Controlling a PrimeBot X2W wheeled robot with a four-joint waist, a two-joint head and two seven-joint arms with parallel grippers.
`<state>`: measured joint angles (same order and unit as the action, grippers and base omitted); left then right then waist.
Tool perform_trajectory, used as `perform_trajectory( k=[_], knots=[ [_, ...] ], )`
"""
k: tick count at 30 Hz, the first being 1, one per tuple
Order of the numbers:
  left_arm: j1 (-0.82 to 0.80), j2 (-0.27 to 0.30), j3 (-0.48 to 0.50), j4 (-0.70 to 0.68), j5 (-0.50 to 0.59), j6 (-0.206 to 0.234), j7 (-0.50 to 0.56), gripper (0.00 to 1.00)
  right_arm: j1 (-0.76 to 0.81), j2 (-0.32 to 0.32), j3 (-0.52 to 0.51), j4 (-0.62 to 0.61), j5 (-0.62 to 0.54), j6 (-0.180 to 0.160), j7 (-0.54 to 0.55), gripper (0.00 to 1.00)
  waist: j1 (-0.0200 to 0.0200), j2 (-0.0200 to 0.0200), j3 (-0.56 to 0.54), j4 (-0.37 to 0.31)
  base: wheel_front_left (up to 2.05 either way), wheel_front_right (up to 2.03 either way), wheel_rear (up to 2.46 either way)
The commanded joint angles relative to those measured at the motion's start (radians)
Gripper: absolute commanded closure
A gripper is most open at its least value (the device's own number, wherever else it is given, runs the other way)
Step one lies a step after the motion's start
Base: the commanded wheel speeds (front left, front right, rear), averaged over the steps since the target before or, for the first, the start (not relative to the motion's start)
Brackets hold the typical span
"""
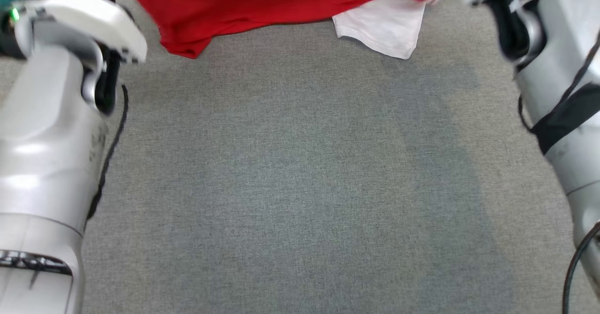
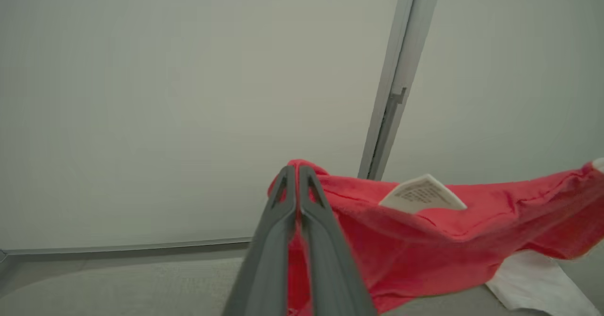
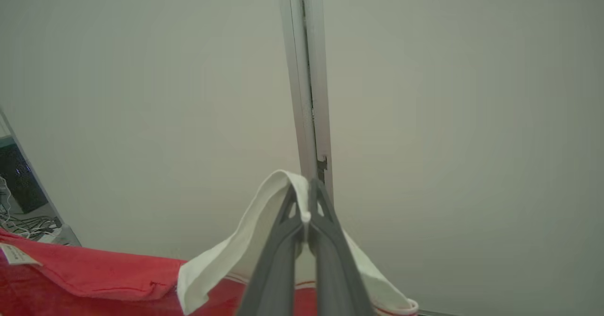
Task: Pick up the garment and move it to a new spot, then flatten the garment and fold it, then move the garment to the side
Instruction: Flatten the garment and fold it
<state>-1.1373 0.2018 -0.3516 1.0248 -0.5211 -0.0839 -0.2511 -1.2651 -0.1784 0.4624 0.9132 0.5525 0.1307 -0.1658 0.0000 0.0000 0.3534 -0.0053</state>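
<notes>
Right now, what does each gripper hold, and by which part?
Both hold the garment: the left gripper pinches its red edge, the right gripper its white part.

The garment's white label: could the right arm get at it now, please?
Probably not: the right gripper is shut on the white edge of the garment, and the label lies to its side.

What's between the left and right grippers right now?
The garment: red cloth runs from the left gripper, its white part pinched in the right gripper. Both wrist views show it.
</notes>
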Motion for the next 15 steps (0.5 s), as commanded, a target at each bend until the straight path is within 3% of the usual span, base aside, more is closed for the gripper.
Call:
perform_trajectory(
  k=[1, 5, 9, 15],
  knots=[
    [0.010, -0.003, 0.004, 0.017, -0.007, -0.008, -0.007, 1.00, 0.018, 0.003, 0.009, 0.009, 0.017, 0.000, -0.017, 1.00, 0.0000, 0.0000, 0.001, -0.002, 0.00, 0.00, 0.00],
    [0.060, -0.013, 0.023, 0.069, -0.024, -0.021, -0.014, 1.00, 0.082, 0.012, 0.046, 0.038, 0.076, 0.000, -0.061, 1.00, 0.0000, 0.0000, -0.002, -0.009, 0.00, 0.00, 0.00],
    [0.147, -0.017, 0.060, 0.030, -0.021, -0.022, -0.015, 1.00, 0.195, -0.005, 0.073, 0.008, 0.134, 0.000, -0.092, 1.00, 0.0000, 0.0000, -0.029, -0.007, 0.00, 0.00, 0.00],
    [0.357, -0.033, 0.136, -0.112, 0.006, -0.014, -0.013, 1.00, 0.463, -0.054, 0.050, -0.172, 0.148, 0.000, -0.100, 1.00, 0.0000, 0.0000, -0.081, -0.004, 0.00, 0.00, 0.00]
  ],
)
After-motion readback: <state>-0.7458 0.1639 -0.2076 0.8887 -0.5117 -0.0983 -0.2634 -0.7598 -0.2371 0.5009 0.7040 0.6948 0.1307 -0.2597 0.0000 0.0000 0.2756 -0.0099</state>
